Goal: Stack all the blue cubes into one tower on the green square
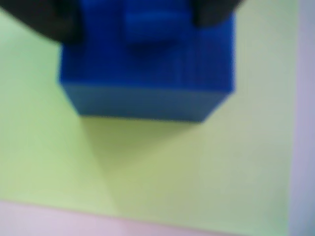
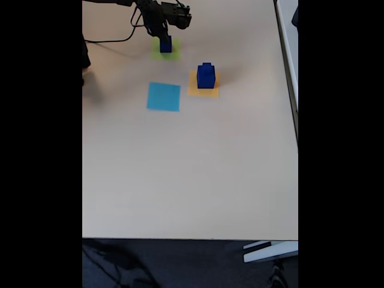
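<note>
you are mid-stack: a solid dark-blue cube (image 1: 147,73) sits on the flat lime-green square patch (image 1: 147,172), with a smaller blue cube (image 1: 150,24) on top. the black tool (image 2: 164,37) hangs right over them at 12 o'clock on the pale tabletop (image 2: 192,174), arm reaching in from 11 o'clock; whether its dark fingers (image 1: 42,19) pinch or stand spread, you cannot tell. next, probably fetch the two-cube blue pile (image 2: 206,75) on the orange-yellow square (image 2: 204,92), toward 4 o'clock of the green one.

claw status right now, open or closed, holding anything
claw: cannot tell open or shut; its dark fingers flank a small blue cube sitting on a bigger blue cube on the green square.
</note>
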Controlling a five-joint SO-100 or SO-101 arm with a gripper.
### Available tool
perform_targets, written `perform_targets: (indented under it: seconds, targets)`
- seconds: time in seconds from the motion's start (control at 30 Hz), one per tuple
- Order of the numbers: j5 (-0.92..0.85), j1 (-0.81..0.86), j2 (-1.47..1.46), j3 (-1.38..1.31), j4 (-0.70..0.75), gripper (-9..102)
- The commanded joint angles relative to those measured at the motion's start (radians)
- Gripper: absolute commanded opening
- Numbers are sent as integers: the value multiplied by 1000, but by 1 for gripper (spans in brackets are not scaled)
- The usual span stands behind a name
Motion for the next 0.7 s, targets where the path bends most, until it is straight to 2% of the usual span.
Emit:
perform_targets:
  seconds: [0.0, 0.17, 0.33, 0.47, 0.67]
  targets:
    - [-6, 12, 20, -2, -5, 10]
    - [-3, 17, 25, 2, -5, 9]
    - [2, 17, 25, 2, -5, 1]
    - [-3, 18, 28, -2, -3, 0]
    - [-32, 38, 41, -87, 101, 0]
